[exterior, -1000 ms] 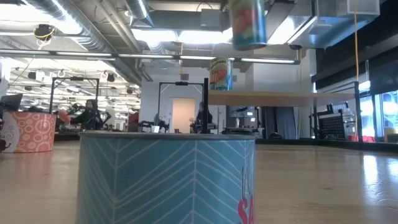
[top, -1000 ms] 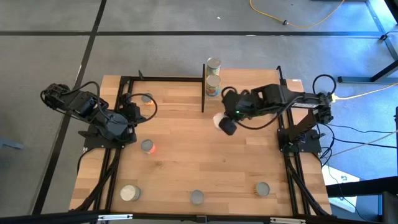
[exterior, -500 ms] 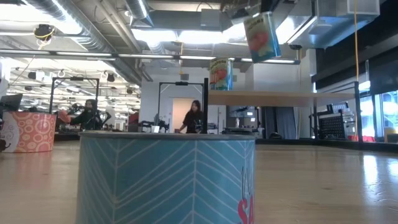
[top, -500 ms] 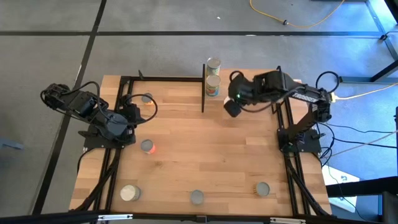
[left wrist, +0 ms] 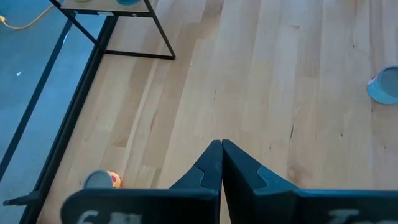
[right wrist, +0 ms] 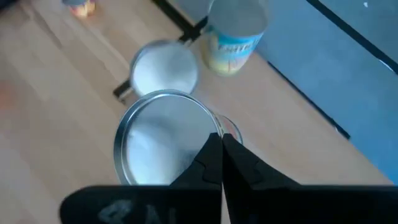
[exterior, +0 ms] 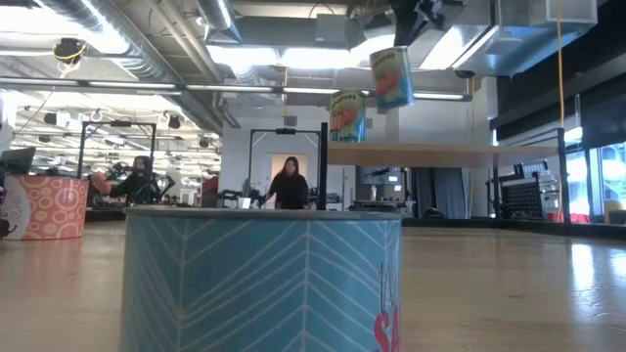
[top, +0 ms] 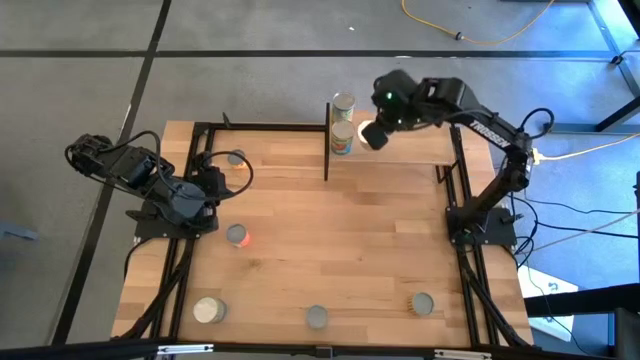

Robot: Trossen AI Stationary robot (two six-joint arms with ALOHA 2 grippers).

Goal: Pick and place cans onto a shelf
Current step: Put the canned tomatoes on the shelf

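Note:
My right gripper (top: 380, 128) hangs over the table's far edge, shut on a can (exterior: 393, 78) with a red and blue label and a silvery top (right wrist: 163, 142). It is just right of two cans (top: 342, 138) standing on the shelf (exterior: 440, 152), a light-wood board on black posts; a yellow-labelled can (right wrist: 238, 31) shows just beyond the held can. My left gripper (left wrist: 221, 155) waits shut above the table's left side, holding nothing. My right gripper pinches the rim of the can's top (right wrist: 214, 127) at one edge between its two shut fingers, coming slanting down from above. The can hangs below the fingers, slightly tilted, clear of the table and above the level of the shelf board.
Loose cans stand on the table: one by the left arm (top: 236, 235), one at far left (top: 237, 158), three along the near edge (top: 208, 310), (top: 316, 317), (top: 422, 303). A teal can (exterior: 262, 279) fills the low view's foreground. A person stands in the room behind.
My right gripper has carried the can from over the table's middle toward the far edge, up beside the cans on the shelf, staying shut. The can has swung and tilted as it went, and stays clear of the table.

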